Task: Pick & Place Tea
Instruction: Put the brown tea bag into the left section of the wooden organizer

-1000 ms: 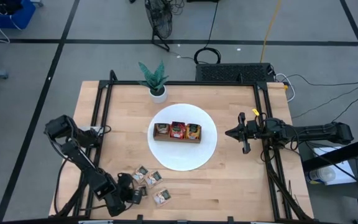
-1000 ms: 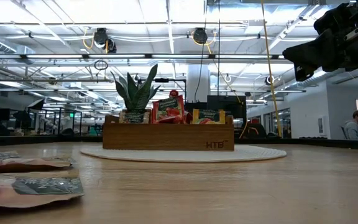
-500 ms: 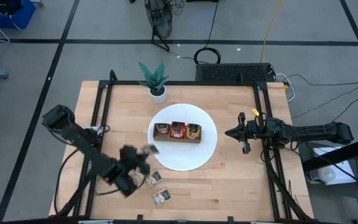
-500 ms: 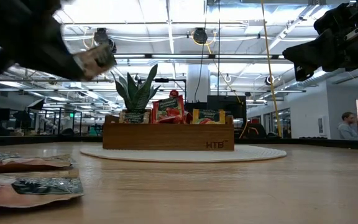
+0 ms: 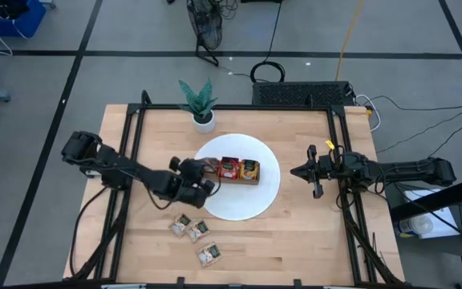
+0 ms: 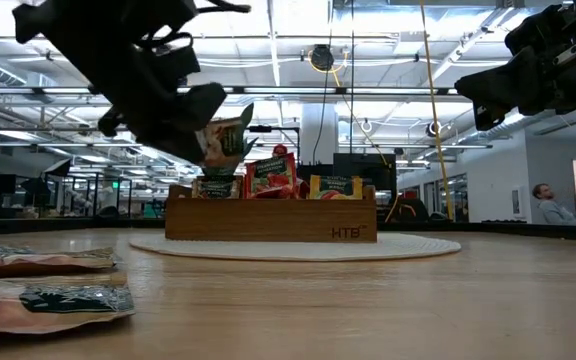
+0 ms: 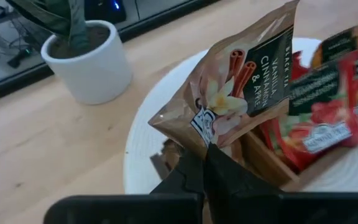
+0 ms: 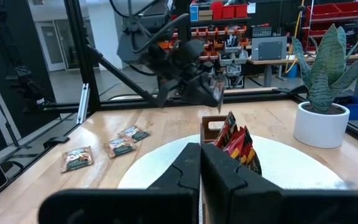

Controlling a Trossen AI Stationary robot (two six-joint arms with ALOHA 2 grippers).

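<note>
Beige sachet (image 7: pixel 244 93) hangs pinched in the closed left hand (image 5: pixel 201 185), just over the tray's (image 5: pixel 229 178) left compartment; right hand (image 5: pixel 305 171) waits shut.

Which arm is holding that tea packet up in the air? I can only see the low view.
Observer: The left gripper, shut on one corner of the beige sachet. From above, its arm reaches in from the table's left side to the left end of the wooden tray.
Operator: What flavour is it?
Observer: The left wrist view shows the label: Vanilla, Cinnamon & Apple, a black tea.
Operator: How many packets lie on the table? I count two.
Observer: Three loose sachets show from above, near the front edge.
</note>
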